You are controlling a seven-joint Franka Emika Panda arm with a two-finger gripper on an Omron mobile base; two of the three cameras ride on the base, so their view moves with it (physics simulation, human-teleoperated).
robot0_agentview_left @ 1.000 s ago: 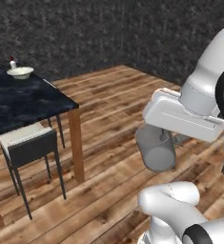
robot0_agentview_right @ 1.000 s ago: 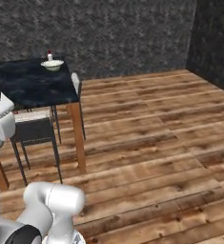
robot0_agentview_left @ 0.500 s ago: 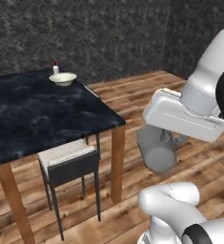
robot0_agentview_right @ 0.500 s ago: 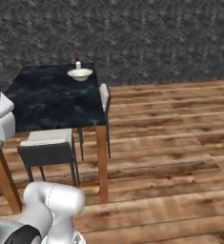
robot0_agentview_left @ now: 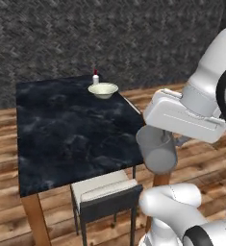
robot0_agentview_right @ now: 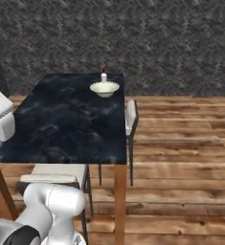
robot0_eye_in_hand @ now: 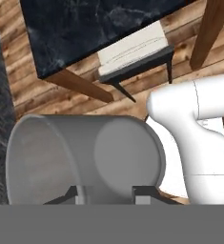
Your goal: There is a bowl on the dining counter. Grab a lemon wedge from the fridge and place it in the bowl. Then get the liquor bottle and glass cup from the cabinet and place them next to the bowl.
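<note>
With the tumbler [robot0_agentview_left: 156, 153] clamped between the fingers [robot0_eye_in_hand: 106, 194], the arm carries it low, beside the near corner of the dark marble worktop [robot0_agentview_left: 71, 134]. In the hand view the fingers grip the cup's wall from two sides, and the cup lies across the picture with its open mouth toward one edge.

Ahead of the fingers, at the far end of the worktop, stands the cream bowl [robot0_agentview_left: 103, 89]; the white bottle with the red cap [robot0_agentview_left: 95, 77] stands just behind it, close beside the rim. Bowl contents: too small to read, so the lemon wedge cannot be confirmed.

A chair [robot0_agentview_left: 107, 194] is tucked under the worktop's near edge, below and ahead of the fingers.

Judgement on progress: bottle step looks done; lemon step unverified; the cup is fetched but not yet set down. Remaining: bring the cup over the worktop, stand it upright next to the bowl, release.
</note>
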